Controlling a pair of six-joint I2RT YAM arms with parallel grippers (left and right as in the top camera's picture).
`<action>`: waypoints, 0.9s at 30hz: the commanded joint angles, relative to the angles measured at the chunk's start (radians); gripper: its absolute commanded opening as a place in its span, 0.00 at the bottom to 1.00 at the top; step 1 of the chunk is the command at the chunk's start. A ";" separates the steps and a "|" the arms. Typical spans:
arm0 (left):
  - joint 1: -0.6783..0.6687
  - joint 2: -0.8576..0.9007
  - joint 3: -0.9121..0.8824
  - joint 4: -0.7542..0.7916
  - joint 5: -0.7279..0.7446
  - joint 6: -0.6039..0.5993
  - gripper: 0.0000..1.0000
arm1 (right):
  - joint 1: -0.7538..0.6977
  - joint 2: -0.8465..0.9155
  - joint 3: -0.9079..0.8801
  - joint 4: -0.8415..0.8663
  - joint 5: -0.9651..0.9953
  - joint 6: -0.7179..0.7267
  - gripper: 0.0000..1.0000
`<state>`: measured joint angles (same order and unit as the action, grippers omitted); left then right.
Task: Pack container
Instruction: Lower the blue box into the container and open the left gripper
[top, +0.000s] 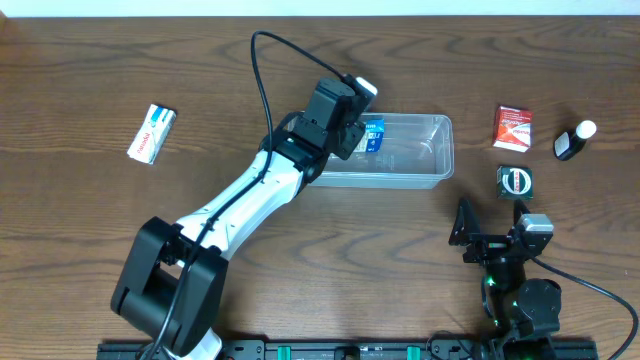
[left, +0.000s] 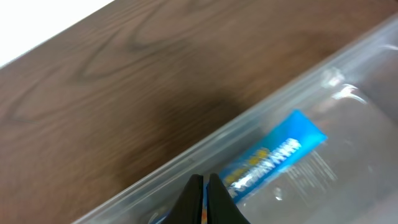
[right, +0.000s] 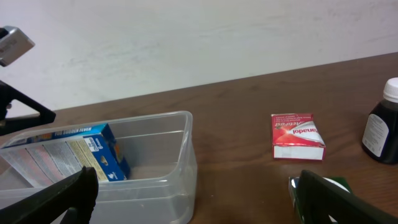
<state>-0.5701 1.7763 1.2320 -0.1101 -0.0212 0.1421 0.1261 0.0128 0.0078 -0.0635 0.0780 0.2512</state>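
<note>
The container (top: 425, 155) is a clear plastic tub at the table's middle. A blue box (top: 372, 134) leans inside its left end. My left gripper (top: 352, 128) hangs over that end. In the left wrist view its fingers (left: 204, 182) are shut together above the container's rim (left: 186, 163), with the blue box (left: 273, 155) lying below and free of them. My right gripper (top: 490, 213) rests near the front right, open and holding nothing. The right wrist view shows the right gripper (right: 193, 186) spread wide, facing the container (right: 168, 168) and the blue box (right: 68, 152).
A red-and-white box (top: 512, 128) lies right of the container, also in the right wrist view (right: 297, 135). A dark bottle with a white cap (top: 572, 141) stands at the far right. A small black-and-green pack (top: 515, 181) sits before my right gripper. A white box (top: 151, 133) lies far left.
</note>
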 joint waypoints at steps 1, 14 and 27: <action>0.005 0.010 0.012 0.014 -0.097 -0.103 0.06 | -0.008 -0.002 -0.002 -0.003 0.000 -0.013 0.99; 0.011 0.017 0.012 0.000 -0.096 -0.103 0.06 | -0.008 -0.002 -0.002 -0.003 0.000 -0.013 0.99; 0.011 0.064 0.009 0.006 -0.096 -0.102 0.06 | -0.008 -0.002 -0.002 -0.003 0.000 -0.013 0.99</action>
<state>-0.5648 1.7977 1.2320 -0.1059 -0.1009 0.0486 0.1261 0.0128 0.0078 -0.0635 0.0780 0.2512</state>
